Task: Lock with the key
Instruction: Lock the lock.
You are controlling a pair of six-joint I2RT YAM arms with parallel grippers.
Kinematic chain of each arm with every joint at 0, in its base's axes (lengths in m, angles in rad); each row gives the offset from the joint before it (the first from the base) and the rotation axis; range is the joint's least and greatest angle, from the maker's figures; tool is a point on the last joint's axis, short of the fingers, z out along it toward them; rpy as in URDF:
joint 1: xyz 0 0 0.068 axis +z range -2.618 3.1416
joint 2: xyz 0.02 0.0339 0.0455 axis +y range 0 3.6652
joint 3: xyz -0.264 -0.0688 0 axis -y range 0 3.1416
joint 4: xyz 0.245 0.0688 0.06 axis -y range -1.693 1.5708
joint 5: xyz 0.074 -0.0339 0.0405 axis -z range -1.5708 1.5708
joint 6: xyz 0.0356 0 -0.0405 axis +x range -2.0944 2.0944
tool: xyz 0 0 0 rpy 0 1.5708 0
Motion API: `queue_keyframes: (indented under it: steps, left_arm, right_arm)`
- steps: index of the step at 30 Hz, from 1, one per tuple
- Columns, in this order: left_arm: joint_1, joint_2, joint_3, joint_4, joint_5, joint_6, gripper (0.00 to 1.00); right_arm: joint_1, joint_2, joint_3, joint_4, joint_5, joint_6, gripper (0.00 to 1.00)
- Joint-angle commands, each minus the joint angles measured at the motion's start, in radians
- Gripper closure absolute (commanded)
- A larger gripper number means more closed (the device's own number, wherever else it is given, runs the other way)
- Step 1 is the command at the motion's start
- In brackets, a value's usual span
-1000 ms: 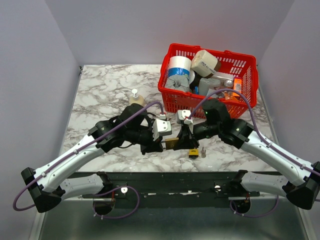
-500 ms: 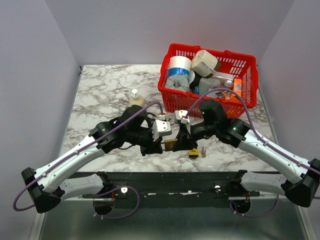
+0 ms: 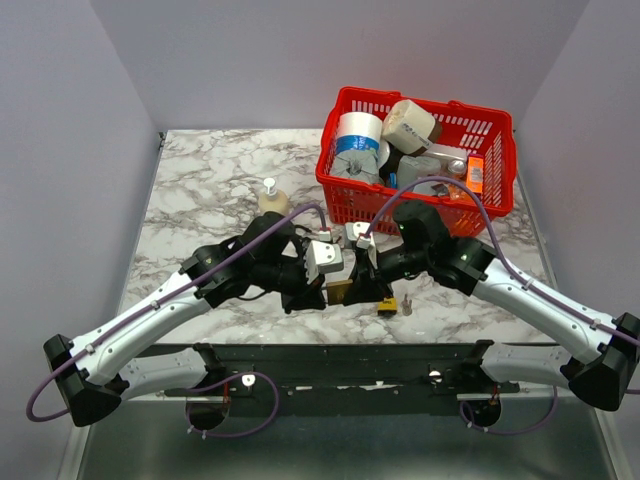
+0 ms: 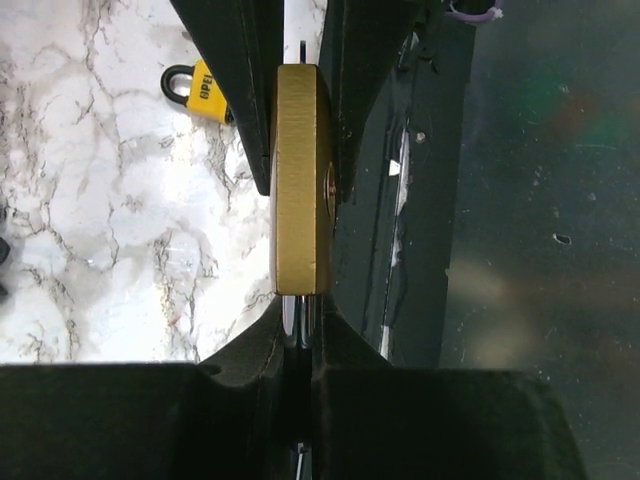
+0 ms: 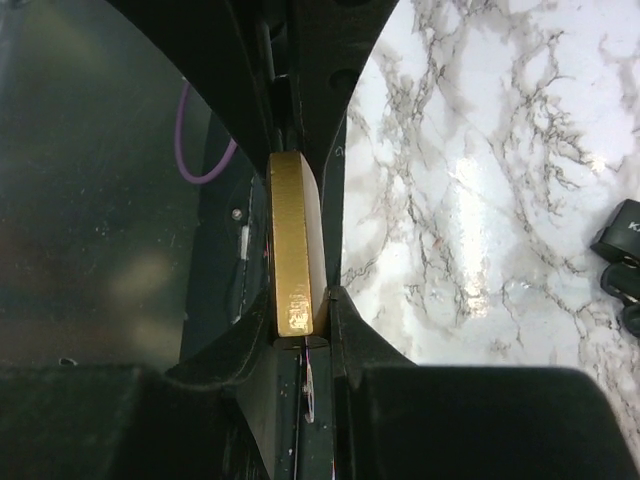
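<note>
Item: rectangular brass padlock (image 4: 300, 180), held over the front edge of the white marble-patterned table (image 4: 100, 250). Left gripper (image 4: 300, 335) clamped on its steel shackle (image 4: 292, 318); right gripper (image 5: 298, 310) clamped across its body. Key: a small silver one on the table, beside the yellow padlock. Turning judged still outstanding.

A white marble-patterned table (image 3: 200, 190) is sitting between plain pale grey walls (image 3: 300, 60), light is glaring off its top, and a dark floor (image 3: 350, 450) is showing below its near edge.
</note>
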Motion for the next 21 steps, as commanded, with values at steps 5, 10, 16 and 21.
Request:
queue_keyframes:
  steps: [5, 10, 16, 21]
  left_arm:
    - [0.161, -0.054, 0.052, 0.396, 0.068, -0.067, 0.30]
    - [0.250, -0.171, 0.038, 0.354, 0.050, -0.099, 0.01]
    - [0.332, -0.217, 0.052, 0.360, -0.005, -0.218, 0.01]
    - [0.428, -0.183, 0.076, 0.423, -0.012, -0.696, 0.01]
  right_arm:
    - [-0.076, -0.092, -0.028, 0.396, 0.049, 0.172, 0.99]
    - [-0.105, -0.167, -0.080, 0.401, 0.087, 0.166, 0.99]
    - [-0.108, -0.201, -0.090, 0.508, 0.206, 0.175, 0.99]
    - [-0.107, -0.213, -0.107, 0.740, 0.379, 0.158, 0.99]
